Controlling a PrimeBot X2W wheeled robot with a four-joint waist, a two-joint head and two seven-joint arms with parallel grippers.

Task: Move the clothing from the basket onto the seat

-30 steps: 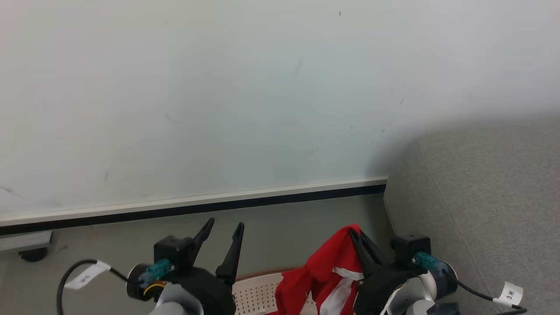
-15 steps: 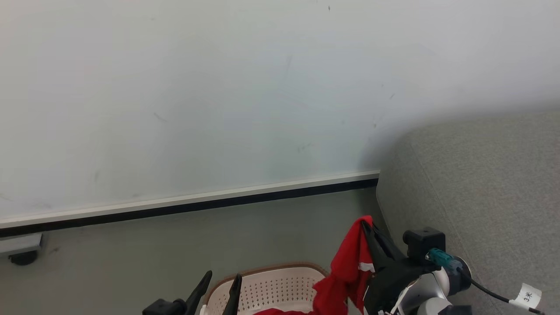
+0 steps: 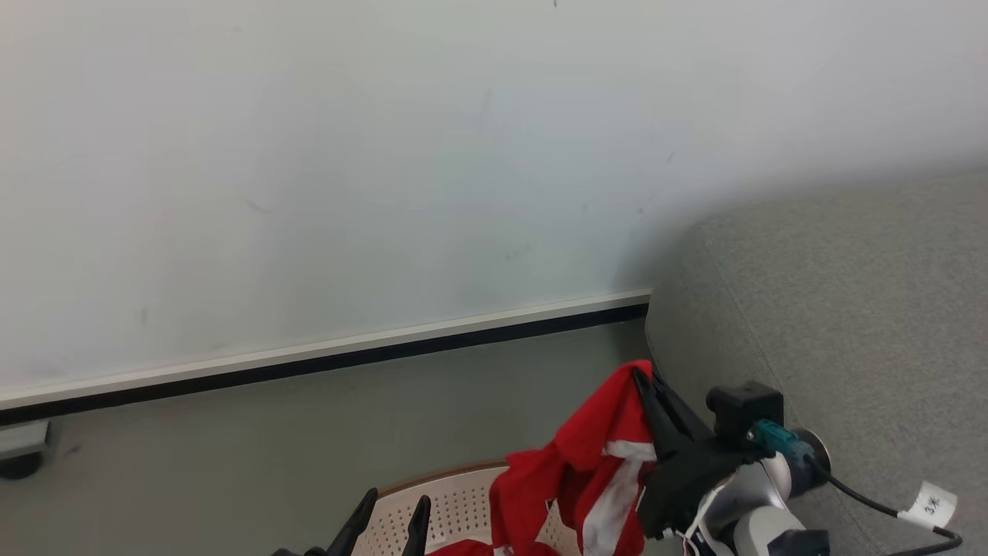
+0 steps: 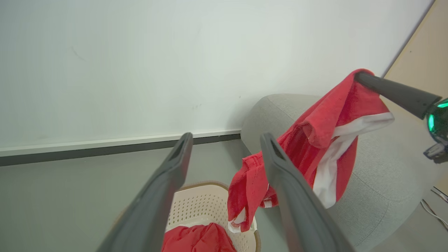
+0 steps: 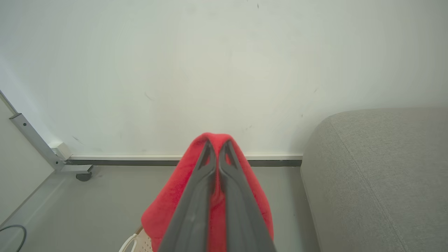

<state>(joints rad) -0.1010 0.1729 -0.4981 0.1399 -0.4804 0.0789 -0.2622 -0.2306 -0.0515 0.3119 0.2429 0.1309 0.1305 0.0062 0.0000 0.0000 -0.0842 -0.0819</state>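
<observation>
My R gripper (image 3: 641, 376) is pinched tight on a red garment (image 3: 588, 463), holding it up over the basket (image 3: 451, 506) at its right rim, just beside the seat (image 3: 849, 309) at its rounded end. L gripper (image 3: 395, 502): fingers spread, nothing in them, above the basket. A 2nd red piece (image 4: 197, 239) lies inside the basket.

Ends in right gripper (image 3: 639, 375) with long black tapered fingers (image 3: 665, 411); black box (image 3: 745, 403) behind, teal connector (image 3: 769, 437), silver-white wrist housing (image 3: 742, 502). Trails thin black cable (image 3: 864, 500) with white paper tag (image 3: 932, 506), handwritten mark on it. Shows left gripper (image 4: 225, 137) fingers same shape, matte dark grey.
</observation>
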